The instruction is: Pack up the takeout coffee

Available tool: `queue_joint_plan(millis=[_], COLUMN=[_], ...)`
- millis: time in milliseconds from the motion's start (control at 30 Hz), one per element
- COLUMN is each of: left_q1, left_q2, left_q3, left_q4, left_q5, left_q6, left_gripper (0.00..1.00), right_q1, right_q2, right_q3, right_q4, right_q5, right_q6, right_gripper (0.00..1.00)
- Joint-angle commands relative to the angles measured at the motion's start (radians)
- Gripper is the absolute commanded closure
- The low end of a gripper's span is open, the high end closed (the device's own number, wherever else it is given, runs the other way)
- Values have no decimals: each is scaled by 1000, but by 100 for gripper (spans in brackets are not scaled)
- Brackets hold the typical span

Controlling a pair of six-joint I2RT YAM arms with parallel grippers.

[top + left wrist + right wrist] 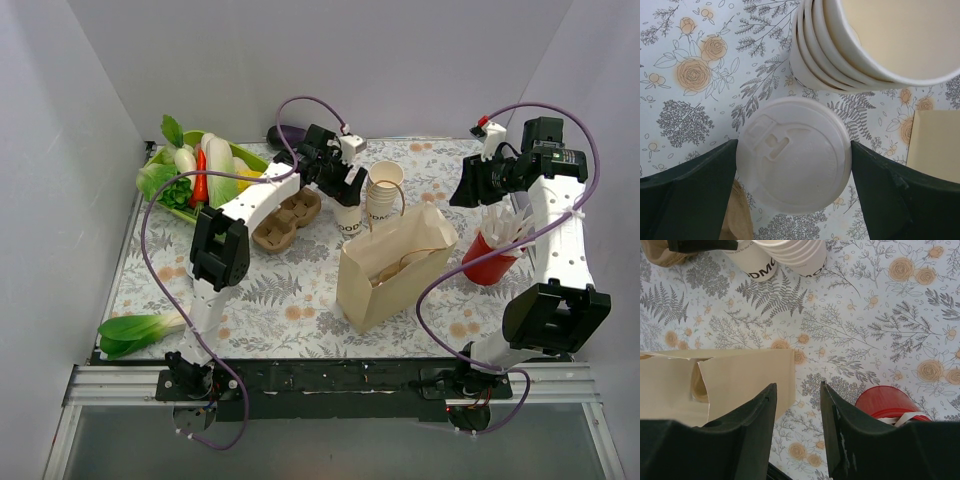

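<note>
Wrist view shows left end effector (pixel 793 150) straddling takeout coffee (pixel 790 165), contact unclear; right end effector (pixel 798 390) narrowly open, empty.

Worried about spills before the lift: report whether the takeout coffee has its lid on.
On. In the left wrist view the white lid sits flat over the takeout coffee, covering its whole mouth.

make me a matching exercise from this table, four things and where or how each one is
1 lidded coffee cup
2 red cup
3 paper bag
4 cardboard cup carrier

A holds white straws
B between the fingers of the left pincer
C stands open mid-table
D brown, just left of the lidded coffee cup

Pairs: 1-B, 2-A, 3-C, 4-D
</note>
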Motion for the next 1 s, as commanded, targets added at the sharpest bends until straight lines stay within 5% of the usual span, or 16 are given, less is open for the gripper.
queue_joint_plan(millis=[0, 967], left_q1=[-11, -20], left_q2=[-91, -891], left_q3=[-61, -884], left_q4=[-64, -7], left_q5=[12, -76], left_q6=[29, 393], left_gripper=[14, 18], right_q1=[-1, -1], right_q2=[2, 35], right_q3=[19, -14], right_q4=[14, 69], right_q5=[-22, -56], right_q6=[10, 26], right_gripper=[52, 52])
